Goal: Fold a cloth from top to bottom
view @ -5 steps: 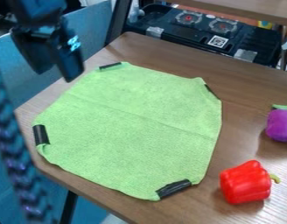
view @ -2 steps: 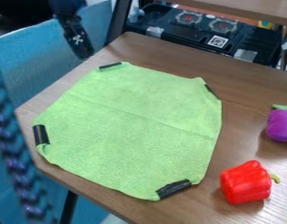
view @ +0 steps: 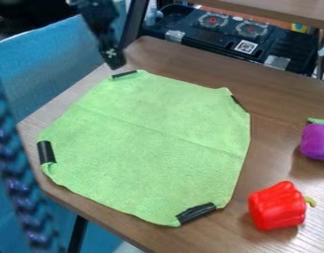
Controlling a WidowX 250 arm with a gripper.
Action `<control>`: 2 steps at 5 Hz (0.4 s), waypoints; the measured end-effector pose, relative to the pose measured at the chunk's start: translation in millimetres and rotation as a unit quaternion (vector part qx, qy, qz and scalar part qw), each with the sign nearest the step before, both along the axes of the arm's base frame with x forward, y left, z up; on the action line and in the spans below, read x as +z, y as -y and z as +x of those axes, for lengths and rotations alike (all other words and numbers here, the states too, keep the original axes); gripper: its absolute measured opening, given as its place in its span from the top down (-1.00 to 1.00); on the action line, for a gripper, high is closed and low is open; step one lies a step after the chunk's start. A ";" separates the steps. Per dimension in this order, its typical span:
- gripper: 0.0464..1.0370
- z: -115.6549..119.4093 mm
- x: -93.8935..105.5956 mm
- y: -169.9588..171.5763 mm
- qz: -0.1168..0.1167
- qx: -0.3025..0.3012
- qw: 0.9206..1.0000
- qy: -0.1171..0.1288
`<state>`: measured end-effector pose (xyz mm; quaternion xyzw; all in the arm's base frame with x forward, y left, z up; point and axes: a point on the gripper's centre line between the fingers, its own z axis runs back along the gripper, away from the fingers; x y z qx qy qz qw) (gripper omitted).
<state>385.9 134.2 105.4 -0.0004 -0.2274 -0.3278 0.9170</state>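
Table (view: 283, 94): carrying one cloth (view: 151, 133), four patches (view: 196, 212), one pepper (view: 278, 206), one purple toy (view: 316, 142).
Gripper (view: 114, 63): I'm hovering one near the top patch.
Jaws: can't tell.

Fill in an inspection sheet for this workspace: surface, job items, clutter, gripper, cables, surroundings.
Surface: wood-grain table, its left edge close to the cloth.
Job items: green cloth, spread out and unfolded, with black strips at four corners; slight curl beside the lower-left strip.
Clutter: red toy pepper and purple toy vegetable, both right of the cloth, not touching it.
Gripper: black gripper at upper left, near the cloth's upper-left strip; contact cannot be told.
Cables: braided blue-purple strand down the left side; its purpose cannot be told.
Surroundings: dark unit with two burner shapes behind the table.
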 end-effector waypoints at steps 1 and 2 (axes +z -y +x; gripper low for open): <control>-0.93 17.2 -13.6 -5.4 0.028 0.022 0.999 0.012; -0.93 33.7 -22.8 -10.1 0.044 0.034 0.998 0.018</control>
